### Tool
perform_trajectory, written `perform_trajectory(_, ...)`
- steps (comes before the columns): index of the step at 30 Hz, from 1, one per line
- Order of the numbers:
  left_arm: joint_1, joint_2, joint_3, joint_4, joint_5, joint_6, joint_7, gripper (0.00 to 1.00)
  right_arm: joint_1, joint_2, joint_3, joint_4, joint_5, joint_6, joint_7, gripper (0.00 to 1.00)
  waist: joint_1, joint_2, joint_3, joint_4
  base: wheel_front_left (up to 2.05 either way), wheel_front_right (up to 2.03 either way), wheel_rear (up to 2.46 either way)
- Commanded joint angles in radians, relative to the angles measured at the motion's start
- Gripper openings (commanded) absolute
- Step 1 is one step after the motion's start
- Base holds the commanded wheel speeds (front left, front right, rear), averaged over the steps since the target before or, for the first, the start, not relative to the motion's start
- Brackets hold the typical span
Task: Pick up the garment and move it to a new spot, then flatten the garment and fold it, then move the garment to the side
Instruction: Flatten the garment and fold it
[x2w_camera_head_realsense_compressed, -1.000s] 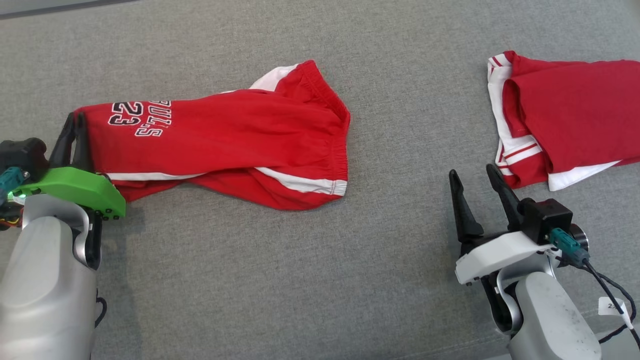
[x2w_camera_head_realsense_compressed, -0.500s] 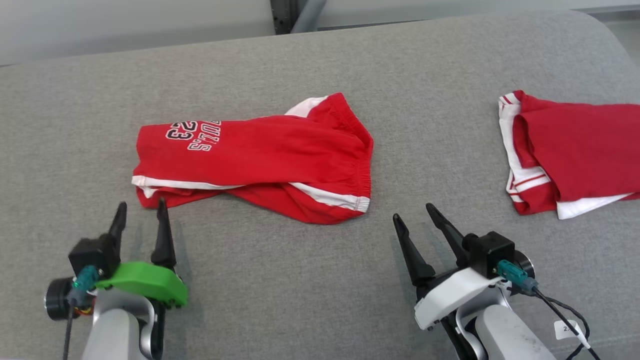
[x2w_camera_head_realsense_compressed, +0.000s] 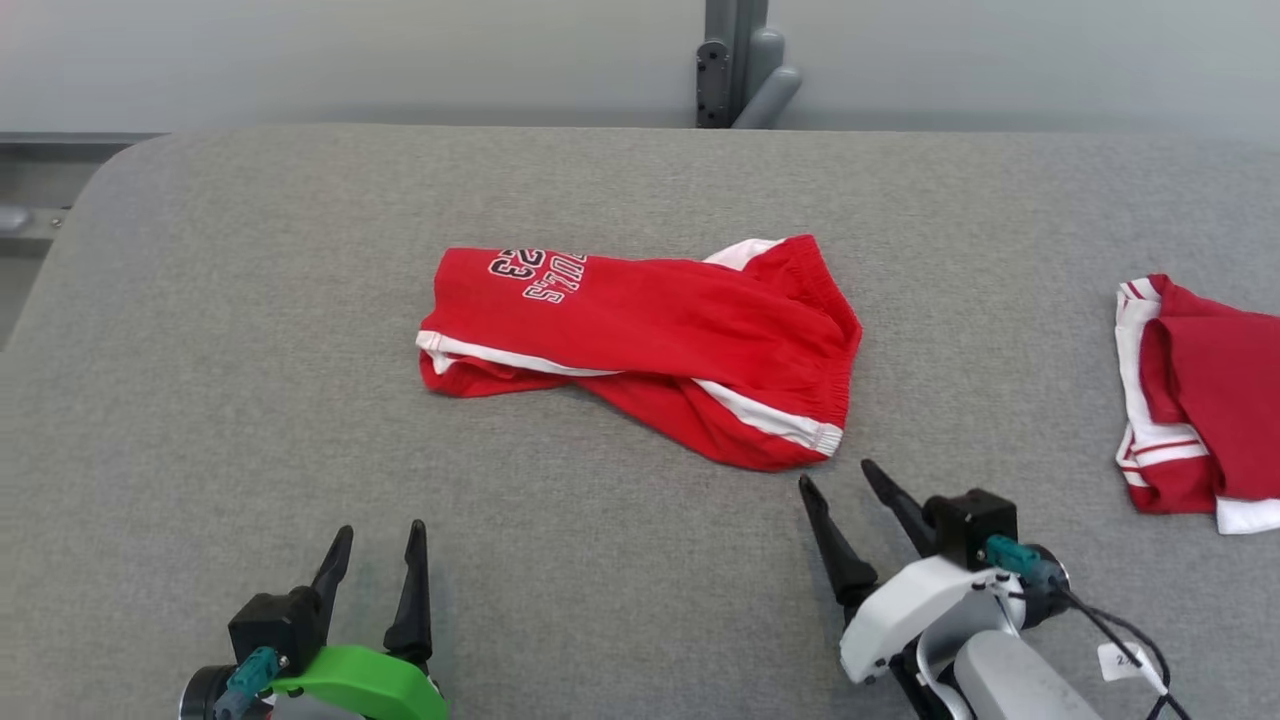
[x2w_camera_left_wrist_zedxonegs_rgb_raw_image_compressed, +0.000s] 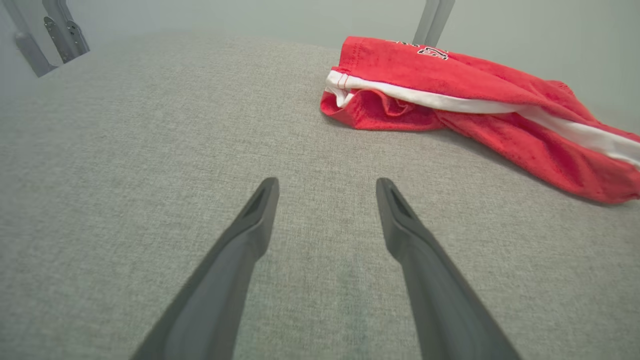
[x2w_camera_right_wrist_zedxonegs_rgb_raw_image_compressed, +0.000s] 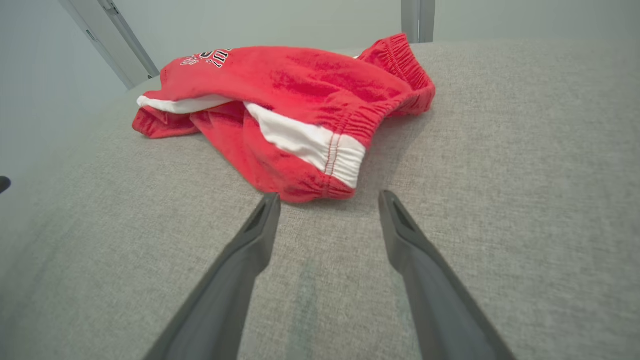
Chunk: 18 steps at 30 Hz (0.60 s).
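Dark left fingers (x2w_camera_head_realsense_compressed: 412, 590): closest to me, low on my left, spread wide apart, holding nothing.
Dark right fingers (x2w_camera_head_realsense_compressed: 835, 545): low on my right, spread wide too, empty, tips near the stretchy end of the shorts.
Red shorts (x2w_camera_head_realsense_compressed: 650, 330): I see them lying loose in the middle of the grey bench (x2w_camera_head_realsense_compressed: 250, 350), bunched, white stripes showing, number print on top.
Other red cloth (x2w_camera_head_realsense_compressed: 1200, 400): far right, well apart.
Grey post (x2w_camera_head_realsense_compressed: 735, 70): behind the bench.
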Motion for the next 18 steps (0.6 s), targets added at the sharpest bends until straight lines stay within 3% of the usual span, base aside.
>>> perform_trajectory(1,0.004,0.004,-0.007,-0.006,-0.003,0.003,0.0,1.0,-0.022,-0.005,-0.015,0.01,-0.011,0.0,-0.002,1.0,0.0,0.0,-0.003,0.057,0.0,0.0,0.0)
perform_trajectory(11,0.001,0.003,-0.02,-0.004,0.006,-0.002,0.0,1.0,-0.066,-0.008,-0.074,0.097,-0.047,0.0,-0.002,1.0,0.0,0.0,0.013,0.129,0.0,0.0,0.0)
perform_trajectory(12,0.006,0.003,-0.02,-0.003,0.004,-0.003,0.0,1.0,-0.059,-0.007,-0.075,0.103,-0.047,0.0,-0.002,0.9,0.0,0.0,0.01,0.129,0.0,0.0,0.0)
perform_trajectory(13,0.01,0.003,-0.023,-0.003,0.001,-0.003,0.0,1.0,-0.053,-0.007,-0.074,0.109,-0.045,0.0,-0.002,0.46,0.0,0.0,0.008,0.127,0.0,0.0,0.0)
perform_trajectory(15,0.015,0.003,-0.029,-0.006,-0.002,-0.004,0.0,1.0,-0.049,-0.006,-0.071,0.115,-0.037,0.0,-0.002,0.0,0.0,0.0,0.004,0.122,0.0,0.0,0.0)
perform_trajectory(18,0.019,0.003,-0.036,-0.01,-0.001,-0.006,0.0,1.0,-0.054,-0.008,-0.077,0.114,-0.032,0.0,-0.002,0.0,0.0,0.0,-0.001,0.107,0.0,0.0,0.0)
